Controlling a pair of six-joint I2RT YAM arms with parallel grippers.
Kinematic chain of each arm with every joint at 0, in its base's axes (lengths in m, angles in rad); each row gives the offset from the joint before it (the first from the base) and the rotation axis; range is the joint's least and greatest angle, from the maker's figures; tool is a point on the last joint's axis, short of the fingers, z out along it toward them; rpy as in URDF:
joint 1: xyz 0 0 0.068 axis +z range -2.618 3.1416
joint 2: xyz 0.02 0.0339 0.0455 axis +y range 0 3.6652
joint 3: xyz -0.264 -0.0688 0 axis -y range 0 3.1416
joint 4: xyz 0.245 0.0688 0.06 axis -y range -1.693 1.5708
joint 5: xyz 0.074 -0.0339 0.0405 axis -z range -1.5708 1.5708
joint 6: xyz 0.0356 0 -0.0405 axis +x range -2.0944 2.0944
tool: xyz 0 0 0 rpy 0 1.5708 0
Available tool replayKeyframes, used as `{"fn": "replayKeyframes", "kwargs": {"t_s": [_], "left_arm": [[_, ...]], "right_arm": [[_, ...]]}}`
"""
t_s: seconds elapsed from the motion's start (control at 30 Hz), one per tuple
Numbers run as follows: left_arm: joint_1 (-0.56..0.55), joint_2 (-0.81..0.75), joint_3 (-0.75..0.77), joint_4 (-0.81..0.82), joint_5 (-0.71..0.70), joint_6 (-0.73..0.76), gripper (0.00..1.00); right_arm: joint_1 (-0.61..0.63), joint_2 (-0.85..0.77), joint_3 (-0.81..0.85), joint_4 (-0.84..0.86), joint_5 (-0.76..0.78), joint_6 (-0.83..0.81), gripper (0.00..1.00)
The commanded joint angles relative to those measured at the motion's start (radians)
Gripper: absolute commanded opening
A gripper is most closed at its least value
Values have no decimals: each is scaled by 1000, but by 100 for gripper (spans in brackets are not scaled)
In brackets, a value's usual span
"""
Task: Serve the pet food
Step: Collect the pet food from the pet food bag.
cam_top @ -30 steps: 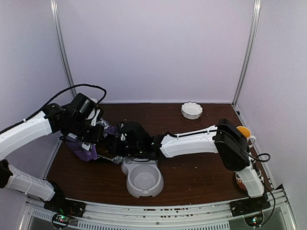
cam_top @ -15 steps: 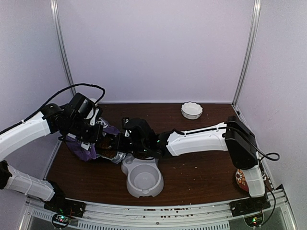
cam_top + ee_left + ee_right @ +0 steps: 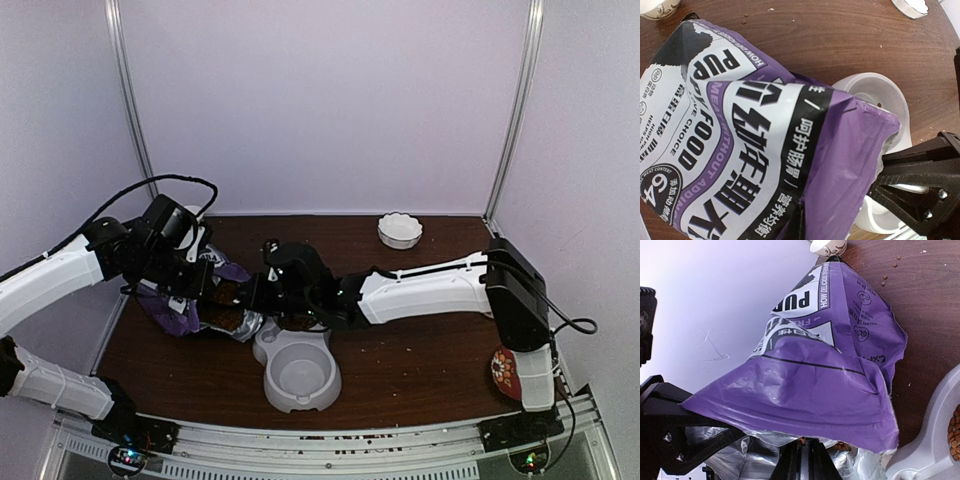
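While the left claw [image 3: 200,288] pinches the purple printed bag [image 3: 740,125], reddish-brown kibble pellets [image 3: 228,316] lie nine o'clock of the right claw [image 3: 260,298], grip unclear.

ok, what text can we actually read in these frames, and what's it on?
"PUP... FOOD": large white print on the purple bag, first word partly hidden.
"MEAT WITHOUT ADDI...": purple band, same bag.
"64", "MEAT CONTENT": black round badge.
"呵护肠胃 / 营养均衡": black strip.
"HOW DELICIOUS...": small line near the bag's top, rest unreadable.
"CHOICE": small, beside FOOD.
Remaining fine print on the bag: too small. No other legible text.
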Motion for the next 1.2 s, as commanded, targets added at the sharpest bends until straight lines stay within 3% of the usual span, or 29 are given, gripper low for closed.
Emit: {"fn": "replayKeyframes", "kwargs": {"t_s": [0.0, 0.17, 0.5, 1.17], "left_arm": [[-13, -33, 14, 54, 16, 3, 0], [-14, -35, 16, 53, 14, 4, 0], [-14, -29, 18, 45, -5, 7, 0], [-14, -34, -20, 46, -48, 8, 0]], "right_arm": [[-4, -80, -21, 57, 40, 11, 0], [-3, -102, -35, 29, 51, 8, 0], [23, -120, -19, -213, 127, -50, 0], [57, -120, 27, -357, 167, -78, 0]]}}
